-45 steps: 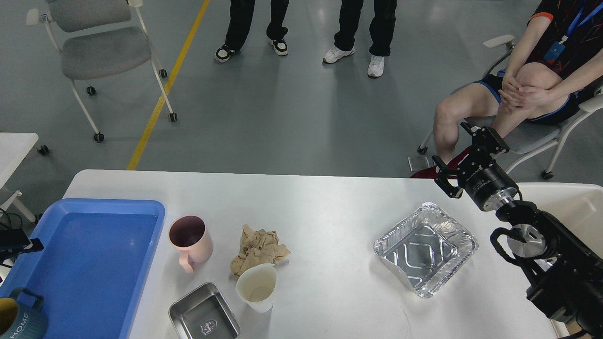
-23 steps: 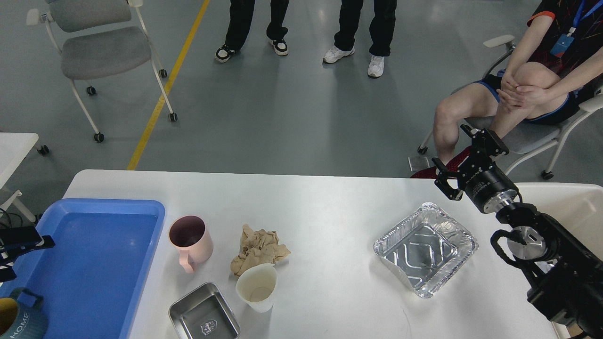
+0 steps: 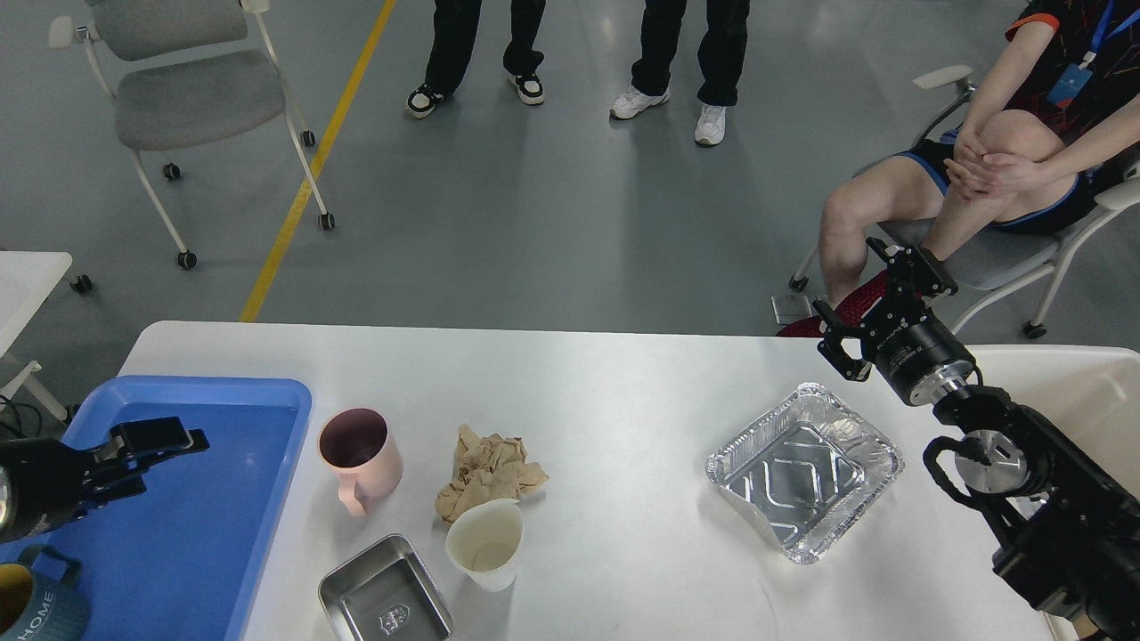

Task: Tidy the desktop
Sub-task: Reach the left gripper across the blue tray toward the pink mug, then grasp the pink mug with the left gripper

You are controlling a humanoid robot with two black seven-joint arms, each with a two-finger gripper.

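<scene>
The white desktop (image 3: 623,401) holds a pink mug (image 3: 361,456), a crumpled brown paper wad (image 3: 485,470), a white paper cup (image 3: 485,541), a small steel tray (image 3: 385,598) and a foil tray (image 3: 804,467). A blue tray (image 3: 205,534) lies at the left with a teal mug (image 3: 36,607) in its near corner. My left gripper (image 3: 165,461) is open and empty above the blue tray, left of the pink mug. My right gripper (image 3: 875,301) is open and empty above the desktop's far right edge, behind the foil tray.
A white bin (image 3: 1069,392) stands at the desktop's right end. A seated person (image 3: 980,178) is close behind my right gripper. Two people (image 3: 579,80) stand farther back. A grey chair (image 3: 187,98) and a smaller white table (image 3: 27,285) are at the left.
My left gripper has come in from the left edge and moved right over the blue tray. My right gripper has shifted slightly down and left. The objects on the desktop have not moved.
</scene>
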